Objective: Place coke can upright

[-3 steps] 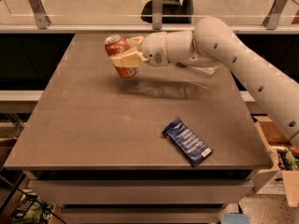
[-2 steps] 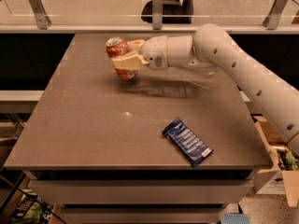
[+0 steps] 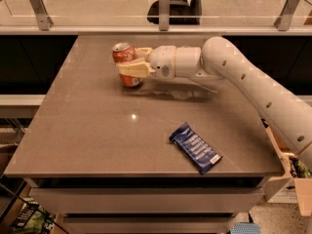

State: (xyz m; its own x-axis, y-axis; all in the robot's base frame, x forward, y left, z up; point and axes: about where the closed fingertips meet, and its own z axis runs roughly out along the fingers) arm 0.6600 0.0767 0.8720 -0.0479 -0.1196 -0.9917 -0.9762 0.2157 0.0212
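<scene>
Coke can [image 3: 123, 54], near upright, clasped in gripper [image 3: 129, 62] of arm outstretched low across table [image 3: 92, 135]

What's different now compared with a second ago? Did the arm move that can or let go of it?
The gripper has eased the coke can slightly lower, toward the table at its far side. The can now looks nearly upright and close to the surface. Nothing was let go: the fingers still clasp the can. The blue snack wrapper near the front has stayed where it was.
</scene>
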